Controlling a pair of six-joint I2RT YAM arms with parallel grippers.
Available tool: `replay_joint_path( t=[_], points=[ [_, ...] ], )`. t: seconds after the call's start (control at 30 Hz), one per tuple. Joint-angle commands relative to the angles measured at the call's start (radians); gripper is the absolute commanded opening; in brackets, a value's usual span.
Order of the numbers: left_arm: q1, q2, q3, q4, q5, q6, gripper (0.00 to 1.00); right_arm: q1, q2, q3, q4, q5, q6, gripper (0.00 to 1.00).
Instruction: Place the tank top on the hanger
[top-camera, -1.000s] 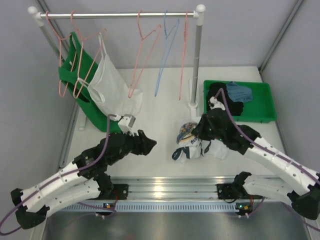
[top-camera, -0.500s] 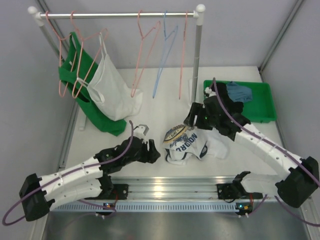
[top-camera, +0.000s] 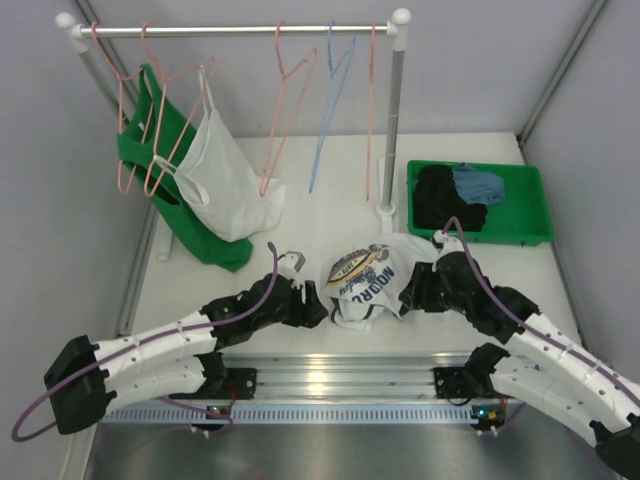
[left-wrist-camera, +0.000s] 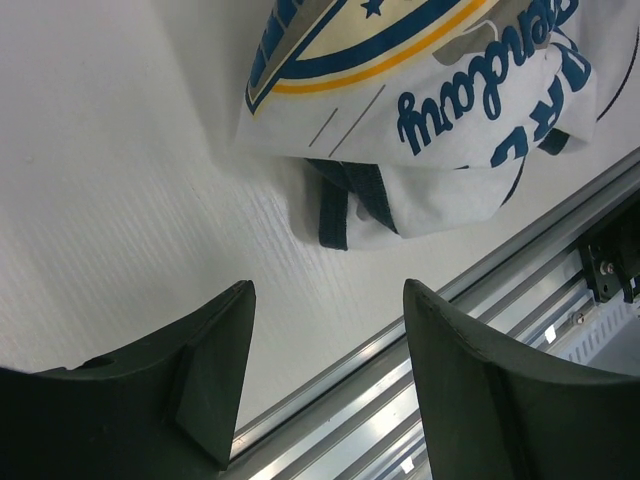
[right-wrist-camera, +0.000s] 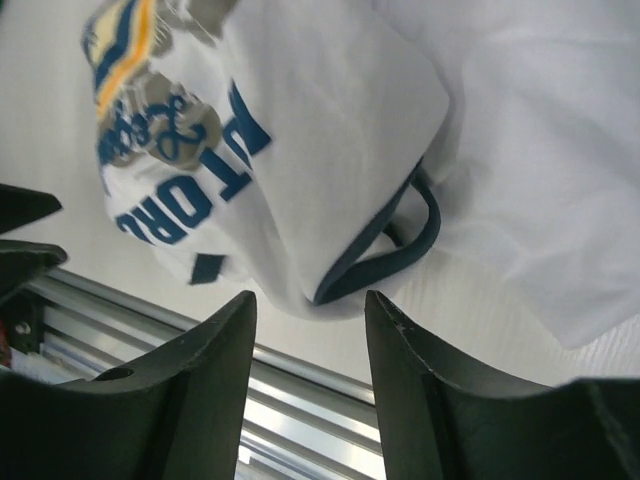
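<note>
The tank top (top-camera: 368, 278) lies crumpled on the worktop (top-camera: 300, 220) with its blue-and-yellow print up. The left tool (left-wrist-camera: 328, 300) sits low just left of the tank top, fingers spread wide and nothing between them. The right tool (right-wrist-camera: 310, 300) is at the tank top's right side above a navy-trimmed fold, its fingers apart and gripping nothing. The pink hanger (top-camera: 291, 122) hangs bare on the rail (top-camera: 230, 31), well beyond the tank top.
</note>
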Motion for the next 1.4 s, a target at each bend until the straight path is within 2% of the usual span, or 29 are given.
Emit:
replay_joint_path(
  t=[0.0,0.2,0.43,0.53,0.6,0.63,0.67,0.77,0.9,1.07,1.37],
  points=[
    [-0.003,0.007,0.011,0.072,0.001,0.003,0.66,0.057,-0.011,-0.058,0.017,0.004,0.018,0.5],
    [-0.003,0.01,0.008,0.078,0.007,-0.011,0.66,0.093,-0.011,-0.139,0.091,0.015,0.021,0.52],
    [-0.003,0.027,0.008,0.092,0.016,-0.026,0.66,0.12,0.115,-0.152,0.203,0.072,0.005,0.48],
    [-0.003,0.036,0.009,0.096,0.018,-0.028,0.66,0.122,0.144,-0.142,0.231,0.083,-0.009,0.42],
    [-0.003,0.039,0.013,0.096,0.018,-0.028,0.66,0.122,0.147,-0.136,0.237,0.09,-0.015,0.33],
    [-0.003,0.04,0.014,0.096,0.018,-0.029,0.66,0.122,0.15,-0.127,0.228,0.109,-0.019,0.28],
    [-0.003,0.04,0.016,0.096,0.018,-0.029,0.66,0.122,0.15,-0.118,0.196,0.119,-0.022,0.17],
    [-0.003,0.042,0.013,0.101,0.016,-0.031,0.66,0.122,0.12,-0.054,0.153,0.15,-0.041,0.04],
    [-0.003,0.05,0.014,0.104,0.018,-0.029,0.66,0.123,0.077,-0.014,0.076,0.153,-0.055,0.0],
    [-0.003,0.045,0.009,0.11,0.018,-0.028,0.66,0.123,0.023,0.052,0.015,0.178,-0.057,0.0],
    [-0.003,0.002,0.006,0.164,0.056,-0.025,0.67,0.122,0.098,0.495,-0.188,0.187,-0.095,0.0]
  ],
)
